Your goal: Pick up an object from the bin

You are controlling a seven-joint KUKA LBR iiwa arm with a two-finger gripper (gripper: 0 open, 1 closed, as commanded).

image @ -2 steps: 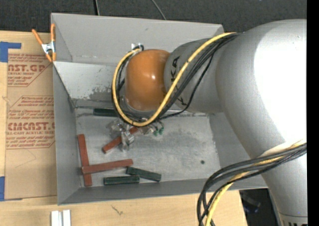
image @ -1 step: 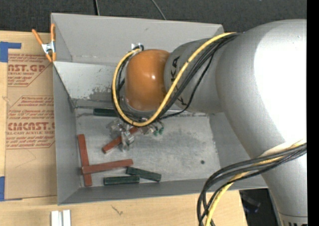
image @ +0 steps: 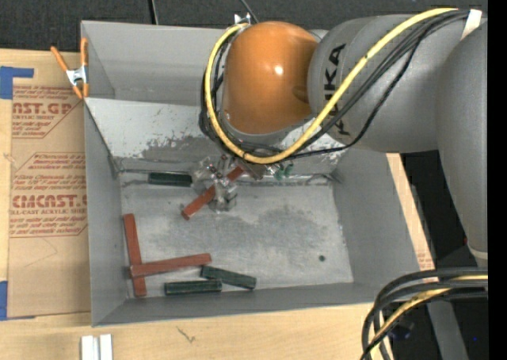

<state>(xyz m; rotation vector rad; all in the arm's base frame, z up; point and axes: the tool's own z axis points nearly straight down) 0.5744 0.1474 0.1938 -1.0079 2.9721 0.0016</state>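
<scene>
My gripper (image: pixel 219 184) is low in the back middle of the bin, under the orange dome. A reddish-brown flat stick (image: pixel 196 205) slants down to the left from between its fingers, so the fingers are shut on the stick's upper end. A dark green stick (image: pixel 169 179) lies just left of the gripper along the back wall.
Two more reddish-brown sticks (image: pixel 132 253) (image: pixel 170 264) form an L in the front left corner. Two dark green sticks (image: pixel 228 277) (image: pixel 192 288) lie beside them near the front wall. The arm covers the bin's back right part.
</scene>
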